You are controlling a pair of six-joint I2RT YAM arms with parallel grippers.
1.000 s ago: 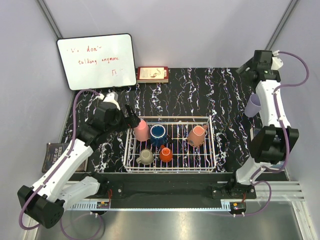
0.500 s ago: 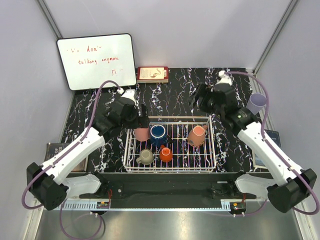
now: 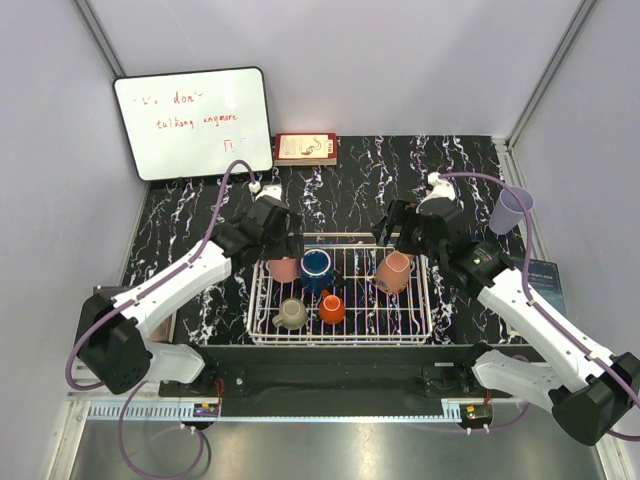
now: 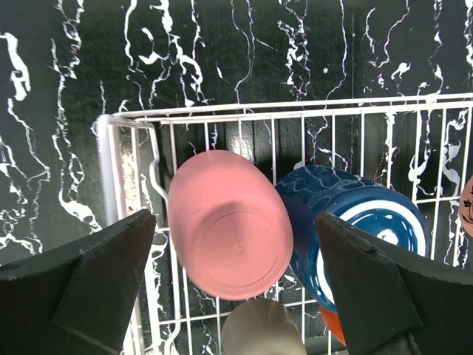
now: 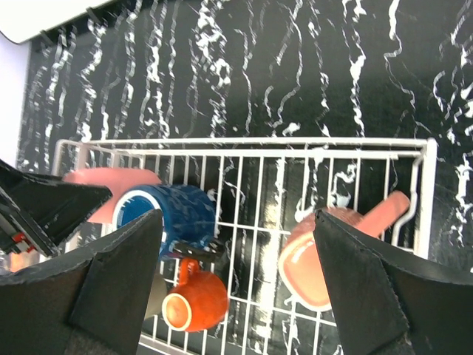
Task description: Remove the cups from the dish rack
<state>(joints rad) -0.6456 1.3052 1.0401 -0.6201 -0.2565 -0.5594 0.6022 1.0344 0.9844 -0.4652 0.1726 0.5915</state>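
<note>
— Tabletop (image 3: 350, 190) and dish rack (image 3: 365, 318) first: what is sitting where?
— The lavender tumbler (image 3: 508, 211) is standing at the tabletop's far right, well apart from the rack. Five cups are still lying inside.
— And the arms?
— Both are closing in. A second ago the right one was reaching up by the tumbler. Now the right end effector (image 3: 400, 232) is hovering, fingers spread, over the terracotta mug (image 3: 395, 270) at the rack's right.
— The other?
— The left end effector (image 3: 287, 243) is hanging spread wide over the upturned pink cup (image 4: 229, 222) in the far left corner, beside the dark blue mug (image 3: 317, 266). I am judging two pickups are starting together. The beige mug (image 3: 291, 315) and orange cup (image 3: 332, 310) are waiting nearer.
</note>
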